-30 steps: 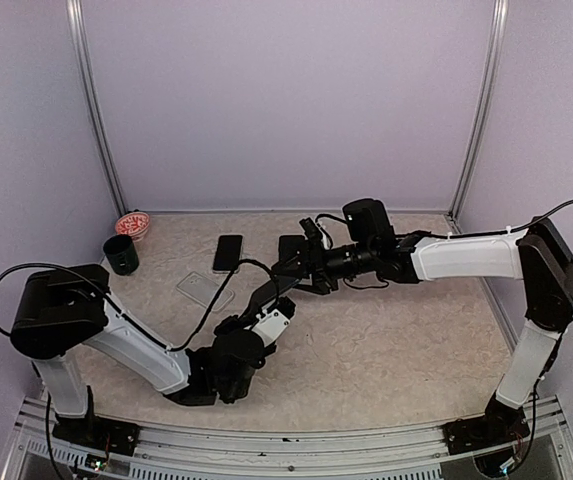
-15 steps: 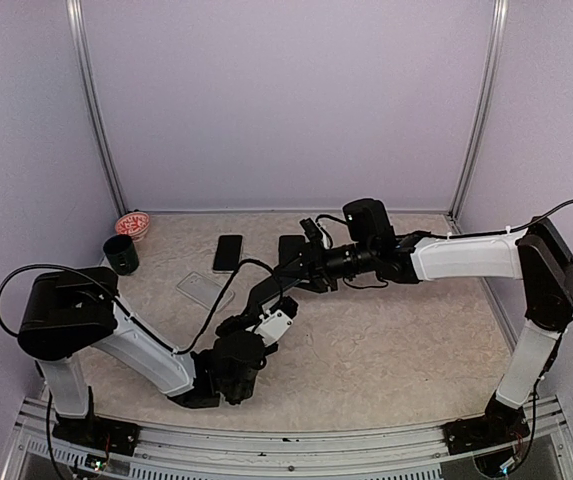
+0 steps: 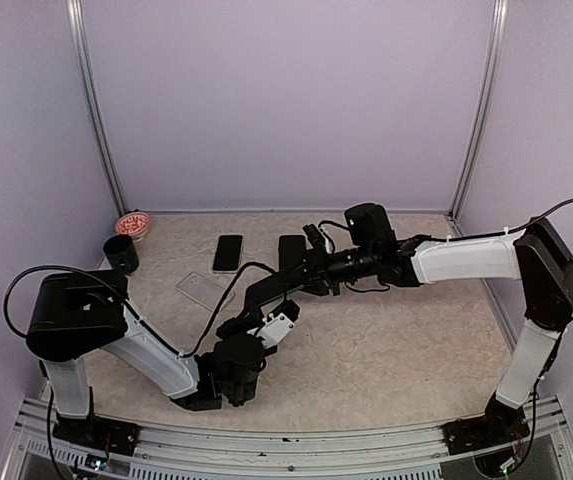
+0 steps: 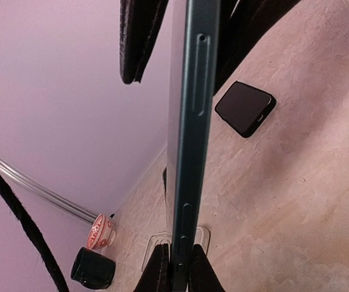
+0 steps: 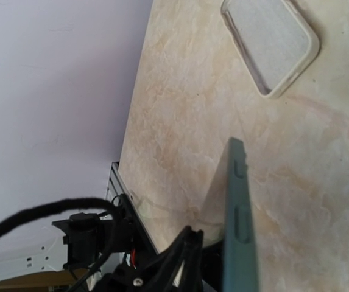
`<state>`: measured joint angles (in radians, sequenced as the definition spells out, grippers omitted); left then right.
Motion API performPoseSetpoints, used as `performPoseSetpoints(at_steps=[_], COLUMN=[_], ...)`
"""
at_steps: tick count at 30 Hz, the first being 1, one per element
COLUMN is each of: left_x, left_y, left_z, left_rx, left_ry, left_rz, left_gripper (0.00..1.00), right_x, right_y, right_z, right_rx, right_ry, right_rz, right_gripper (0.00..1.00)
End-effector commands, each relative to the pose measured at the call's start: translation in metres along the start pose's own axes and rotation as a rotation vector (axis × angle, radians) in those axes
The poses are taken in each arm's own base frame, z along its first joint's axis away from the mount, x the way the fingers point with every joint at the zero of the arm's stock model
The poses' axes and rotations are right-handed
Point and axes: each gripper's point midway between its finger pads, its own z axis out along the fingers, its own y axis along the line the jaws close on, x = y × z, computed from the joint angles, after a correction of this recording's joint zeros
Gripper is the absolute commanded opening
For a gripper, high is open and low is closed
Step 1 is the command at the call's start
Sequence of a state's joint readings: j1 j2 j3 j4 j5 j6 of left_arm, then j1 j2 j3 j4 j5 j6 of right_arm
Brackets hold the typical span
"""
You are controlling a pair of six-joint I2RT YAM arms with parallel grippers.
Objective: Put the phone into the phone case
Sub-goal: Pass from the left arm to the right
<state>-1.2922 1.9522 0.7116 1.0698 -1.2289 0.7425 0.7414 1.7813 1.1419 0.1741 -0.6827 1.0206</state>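
Observation:
A slim teal-edged phone [image 4: 189, 140] is held up off the table, seen edge-on with its side buttons showing. My left gripper [image 4: 179, 271] is shut on its lower end. In the top view the phone [image 3: 290, 250] stands between both arms near the middle. My right gripper [image 3: 306, 268] straddles the upper end. One of its fingers [image 4: 139, 42] stands a small gap off the phone's face, so the jaws are open. The clear phone case [image 3: 204, 290] lies flat and empty on the table, left of the grippers. It also shows as a pale phone case [image 5: 271, 42] in the right wrist view.
A black phone-shaped slab [image 3: 228, 253] lies flat behind the case. A dark cup [image 3: 121, 255] and a red-and-white bowl [image 3: 132, 225] stand at the back left corner. Purple walls enclose the table on three sides.
The right gripper's jaws have narrowed around the phone's upper end. The left forearm has shifted slightly right, still gripping the phone. Nothing on the table has moved.

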Motion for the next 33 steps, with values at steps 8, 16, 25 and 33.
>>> performPoseSetpoints(at_steps=[8, 16, 25, 33], left_x=[-0.013, -0.013, -0.009, -0.004], left_y=[0.019, 0.021, 0.023, 0.029], left_z=[-0.002, -0.001, -0.001, -0.001], left_rx=[-0.055, -0.06, -0.067, -0.075], left_ry=[-0.023, -0.025, -0.02, -0.013], left_rz=[-0.167, -0.179, -0.18, -0.209], left_gripper=[0.2, 0.36, 0.53, 0.75], right_x=[-0.006, -0.009, -0.014, -0.019], right_y=[0.003, 0.002, 0.002, 0.008], right_z=[-0.005, -0.011, -0.017, -0.021], right_rx=[-0.052, -0.058, -0.073, -0.101], right_ry=[-0.019, -0.036, -0.055, -0.067], right_rz=[-0.031, -0.022, -0.013, -0.017], right_gripper=[0.2, 0.15, 0.07, 0.0])
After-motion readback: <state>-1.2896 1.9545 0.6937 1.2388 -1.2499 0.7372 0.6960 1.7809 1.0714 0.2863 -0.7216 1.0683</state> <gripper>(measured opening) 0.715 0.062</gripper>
